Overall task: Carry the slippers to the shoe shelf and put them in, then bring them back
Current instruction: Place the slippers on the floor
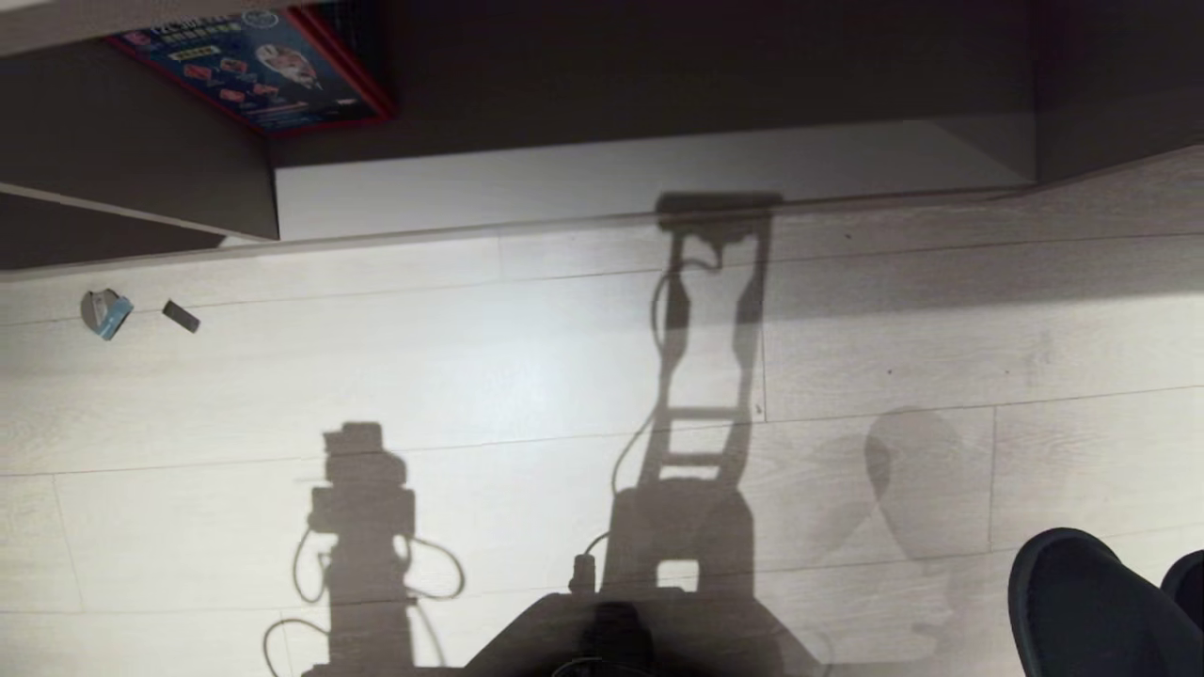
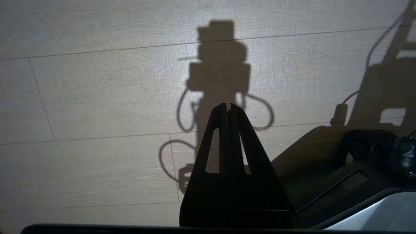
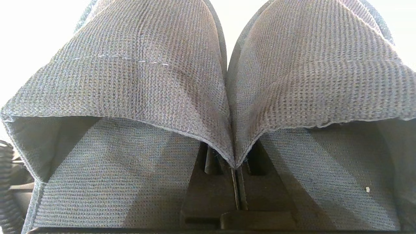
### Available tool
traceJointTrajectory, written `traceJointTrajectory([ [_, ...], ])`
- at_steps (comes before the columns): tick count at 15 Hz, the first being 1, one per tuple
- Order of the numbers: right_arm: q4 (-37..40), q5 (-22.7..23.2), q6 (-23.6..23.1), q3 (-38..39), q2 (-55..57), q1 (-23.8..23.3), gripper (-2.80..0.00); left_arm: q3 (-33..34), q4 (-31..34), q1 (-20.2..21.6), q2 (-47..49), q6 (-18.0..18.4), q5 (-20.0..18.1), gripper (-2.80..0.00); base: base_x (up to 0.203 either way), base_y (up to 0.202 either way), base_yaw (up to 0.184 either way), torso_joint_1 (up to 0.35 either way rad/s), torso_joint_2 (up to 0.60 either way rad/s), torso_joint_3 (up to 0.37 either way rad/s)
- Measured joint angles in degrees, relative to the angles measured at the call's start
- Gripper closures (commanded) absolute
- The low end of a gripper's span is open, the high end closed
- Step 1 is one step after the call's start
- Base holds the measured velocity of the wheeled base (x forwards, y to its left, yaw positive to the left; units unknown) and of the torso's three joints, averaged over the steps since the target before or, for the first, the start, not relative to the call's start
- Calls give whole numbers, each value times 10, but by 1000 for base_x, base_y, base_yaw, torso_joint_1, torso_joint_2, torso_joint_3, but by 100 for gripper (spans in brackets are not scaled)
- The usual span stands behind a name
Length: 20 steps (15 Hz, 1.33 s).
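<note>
The right pincer [image 3: 236, 170] was clamped on the slippers' [image 3: 146, 91] inner edges; the left pincer [image 2: 227, 105] hung closed, empty, above the floor [image 2: 97, 97].

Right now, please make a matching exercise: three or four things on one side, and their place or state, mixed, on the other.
1. slippers
2. left pincer
3. red-edged box
4. small blue-grey object

a. lying on the wood floor, far left
b. shut, holding nothing, above the floor
c. pinched together in the right pincer
d. inside a dark cubby, upper left

Pairs: 1-c, 2-b, 3-d, 4-a
</note>
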Motion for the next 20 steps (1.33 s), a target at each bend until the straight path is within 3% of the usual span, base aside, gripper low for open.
traceJointTrajectory([
  [20,0,1,-19,0,0,0,0,0,0,0,0,0,0,0,0,0,0,1,2,204],
])
